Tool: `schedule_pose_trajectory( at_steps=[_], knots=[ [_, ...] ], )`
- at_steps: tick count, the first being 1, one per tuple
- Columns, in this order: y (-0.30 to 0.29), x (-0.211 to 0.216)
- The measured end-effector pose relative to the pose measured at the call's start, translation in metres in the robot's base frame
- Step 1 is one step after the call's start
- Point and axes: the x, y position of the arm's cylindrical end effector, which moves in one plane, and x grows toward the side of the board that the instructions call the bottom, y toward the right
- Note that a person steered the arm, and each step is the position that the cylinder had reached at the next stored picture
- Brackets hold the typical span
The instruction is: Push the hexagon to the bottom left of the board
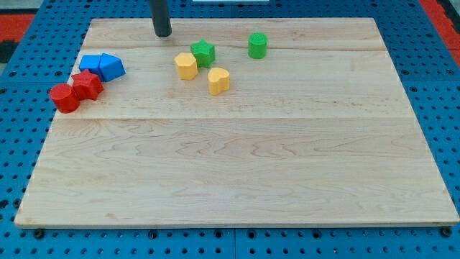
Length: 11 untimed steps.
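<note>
Moving over the board (237,173) near its top edge, our rod's tip (163,34) touches no block and has nothing to grip with. Down and right of the tip sits the yellow hexagon (186,65), plain and unmarked, touching the green star (203,52); we see no readable writing.

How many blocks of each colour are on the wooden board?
Red: 2, a red cylinder and a red star-like block
Blue: 2, blue block and blue block
Yellow: 2, yellow hexagon and yellow heart-like block
Green: 2, green star and green cylinder
Total: 8
</note>
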Motion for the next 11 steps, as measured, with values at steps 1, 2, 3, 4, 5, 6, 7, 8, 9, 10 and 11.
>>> schedule_pose_trajectory(
  at_steps=[1,2,3,4,5,6,7,8,9,10,11],
  knots=[
    [0.032,0.000],
    [0.076,-0.004],
    [0.085,-0.025],
    [0.085,-0.034],
    [0.085,-0.034],
    [0.087,-0.023],
    [0.091,-0.008],
    [0.091,-0.007],
    [0.079,0.022],
    [0.078,0.038],
    [0.078,0.039]
  ],
)
